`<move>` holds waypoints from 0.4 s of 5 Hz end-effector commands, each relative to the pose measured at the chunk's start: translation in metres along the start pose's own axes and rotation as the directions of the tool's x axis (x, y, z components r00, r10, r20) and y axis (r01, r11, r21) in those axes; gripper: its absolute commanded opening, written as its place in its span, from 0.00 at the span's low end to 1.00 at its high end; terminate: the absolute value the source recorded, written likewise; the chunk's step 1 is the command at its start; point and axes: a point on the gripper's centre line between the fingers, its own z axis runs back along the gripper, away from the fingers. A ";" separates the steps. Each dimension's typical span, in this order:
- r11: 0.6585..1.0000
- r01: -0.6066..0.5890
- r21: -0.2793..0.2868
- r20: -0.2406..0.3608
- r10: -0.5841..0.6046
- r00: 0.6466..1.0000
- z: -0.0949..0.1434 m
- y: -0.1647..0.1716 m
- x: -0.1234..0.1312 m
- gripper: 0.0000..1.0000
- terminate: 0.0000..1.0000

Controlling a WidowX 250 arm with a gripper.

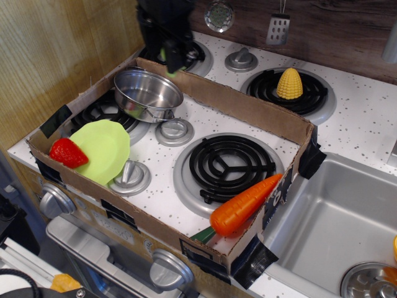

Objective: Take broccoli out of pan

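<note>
The shiny steel pan (pixel 147 94) sits on the front-left burner inside the cardboard box, and its inside looks empty. My black gripper (pixel 170 61) hangs above and behind the pan, over the box's back wall. It is shut on the broccoli (pixel 165 54). Only small pale-green bits of the broccoli show between the fingers. The broccoli is clear of the pan and held in the air.
A cardboard box wall (pixel 248 108) rings the front burners. Inside it are a lime-green plate (pixel 102 149) with a strawberry (pixel 67 153) and a carrot (pixel 245 203) at the front right. A corn cob (pixel 289 84) sits on the back-right burner. A sink (pixel 341 217) lies at the right.
</note>
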 end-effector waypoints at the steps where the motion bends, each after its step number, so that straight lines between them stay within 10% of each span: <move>1: 0.999 0.040 -0.032 0.068 -0.037 0.997 -0.008 -0.024 0.011 0.00 0.00; 2: 0.995 0.030 -0.093 0.100 -0.020 0.995 -0.028 -0.036 0.010 0.00 0.00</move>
